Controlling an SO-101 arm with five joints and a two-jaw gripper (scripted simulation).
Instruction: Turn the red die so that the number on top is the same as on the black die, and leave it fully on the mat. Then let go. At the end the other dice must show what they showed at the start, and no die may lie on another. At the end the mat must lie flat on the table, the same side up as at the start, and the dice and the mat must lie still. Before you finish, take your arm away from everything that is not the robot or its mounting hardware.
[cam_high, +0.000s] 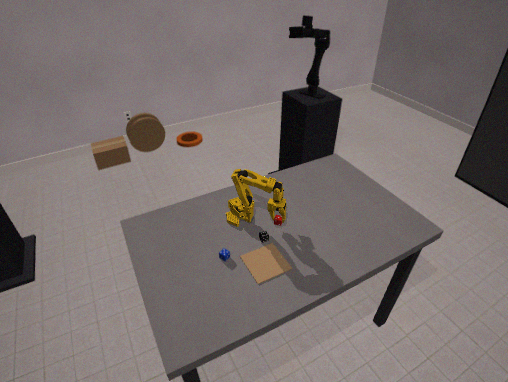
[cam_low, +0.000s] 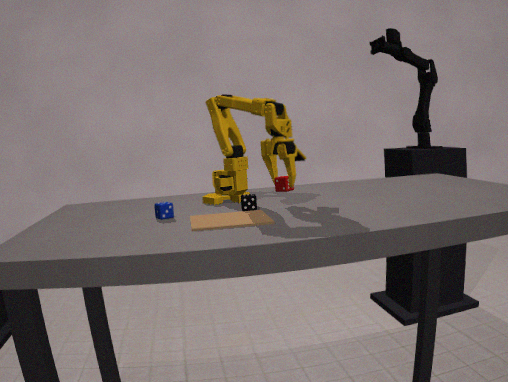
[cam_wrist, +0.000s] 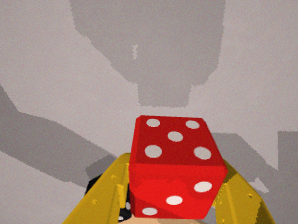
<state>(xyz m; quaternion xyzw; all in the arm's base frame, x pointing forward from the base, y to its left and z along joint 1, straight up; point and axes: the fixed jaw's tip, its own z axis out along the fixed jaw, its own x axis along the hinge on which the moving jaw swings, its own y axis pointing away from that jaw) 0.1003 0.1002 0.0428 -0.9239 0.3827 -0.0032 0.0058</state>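
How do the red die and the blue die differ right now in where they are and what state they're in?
The red die is clamped in the gripper, to the right of the arm's base in the exterior view; the blue die lies free on the table, with nothing touching it. In that view the red die is behind the mat, the blue die left of it. Neither is on the mat. Both are small cubes with white dots.

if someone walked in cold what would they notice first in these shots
Most likely the yellow arm at the back of the grey table, its gripper shut on a red die held just above the surface; the wrist view shows that die's five-pip face. Next, the tan mat lying flat in front, with a black die near its far corner and a blue die off to its side.
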